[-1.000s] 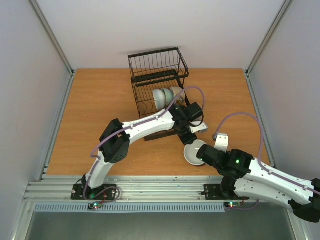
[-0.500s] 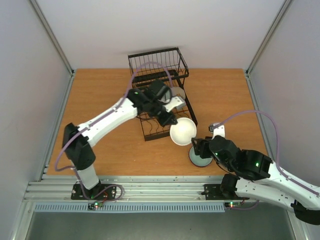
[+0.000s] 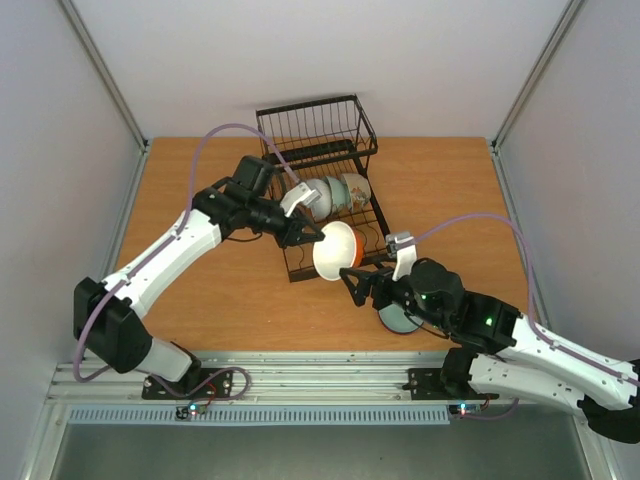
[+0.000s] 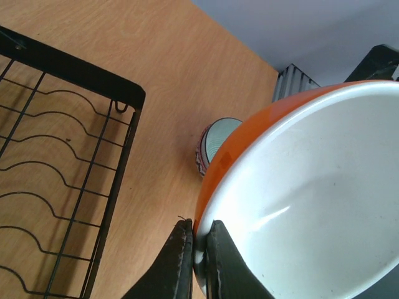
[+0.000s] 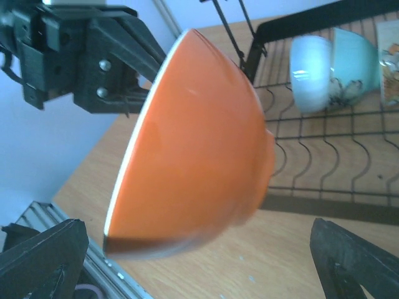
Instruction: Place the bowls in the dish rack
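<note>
Orange bowl [image 3: 337,251] held up at the rack's [image 3: 300,272] near corner.
Left tool [image 4: 194,249] is clamped on its rim; white inside, tilted sideways. Right tool [image 5: 187,261], at its five o'clock, stands wide apart, holding nothing, above an upright bowl [image 3: 398,320] on the counter [image 3: 200,200].

We see the orange bowl [image 5: 193,149] as glazed ceramic, smooth and softly glossy outside, with a shiny white inside that carries a bright streak of reflected light. The pale green bowl [image 5: 333,68] in the dish rack [image 3: 330,190] has the same smooth glaze and a small highlight. The rack looks like thin black wire with a satin coating. The table [image 3: 200,200] reads as light wood or wood laminate, smooth and matt, with fine grain. The left gripper [image 4: 193,261] has dark, matt fingers that look like plastic. The arm shells look like smooth white plastic.
</note>
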Available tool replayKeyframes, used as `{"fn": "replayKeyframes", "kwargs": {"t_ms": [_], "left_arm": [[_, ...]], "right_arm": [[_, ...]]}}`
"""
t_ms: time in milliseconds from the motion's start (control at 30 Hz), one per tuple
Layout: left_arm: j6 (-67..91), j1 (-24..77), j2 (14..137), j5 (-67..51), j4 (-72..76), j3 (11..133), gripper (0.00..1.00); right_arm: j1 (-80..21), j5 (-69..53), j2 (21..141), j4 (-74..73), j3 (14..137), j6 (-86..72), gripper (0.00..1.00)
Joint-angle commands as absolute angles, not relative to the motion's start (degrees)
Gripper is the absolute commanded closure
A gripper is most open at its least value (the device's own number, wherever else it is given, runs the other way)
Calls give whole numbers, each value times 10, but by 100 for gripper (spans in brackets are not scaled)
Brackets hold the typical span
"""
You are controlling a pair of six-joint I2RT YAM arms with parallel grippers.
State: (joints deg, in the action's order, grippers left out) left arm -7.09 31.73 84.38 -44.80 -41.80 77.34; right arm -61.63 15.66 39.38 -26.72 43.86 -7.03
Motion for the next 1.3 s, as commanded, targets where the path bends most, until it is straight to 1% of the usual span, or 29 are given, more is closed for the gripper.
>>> {"fn": "replayKeyframes", "kwargs": {"t_ms": [0, 133, 500, 600, 667, 800, 933, 1033, 1067, 1167, 1267], "left_arm": [[-72, 302, 819, -513, -344, 751, 100], [-64, 290, 807, -527, -322, 731, 100], [-33, 281, 784, -559, -275, 711, 99], [-24, 279, 789, -578, -263, 706, 99], [-19, 279, 792, -594, -253, 700, 100], [-11, 279, 800, -617, -246, 695, 100], [-9, 279, 805, -623, -243, 693, 100], [-9, 279, 809, -627, -239, 691, 99], [-9, 279, 810, -626, -239, 691, 99], [-9, 279, 814, -619, -238, 690, 100], [-9, 279, 814, -600, -238, 691, 98]], "right_arm": [[-618, 133, 411, -170, 429, -51, 1], [-615, 135, 418, -144, 430, -48, 1], [-613, 127, 442, -134, 428, -64, 3], [-613, 127, 448, -124, 426, -64, 5], [-613, 129, 453, -119, 425, -63, 9], [-614, 138, 456, -113, 426, -61, 21], [-613, 151, 458, -113, 427, -60, 38], [-614, 159, 458, -113, 429, -58, 56], [-613, 161, 459, -113, 429, -58, 64], [-613, 164, 462, -117, 433, -53, 82], [-613, 173, 466, -129, 441, -46, 94]]}}
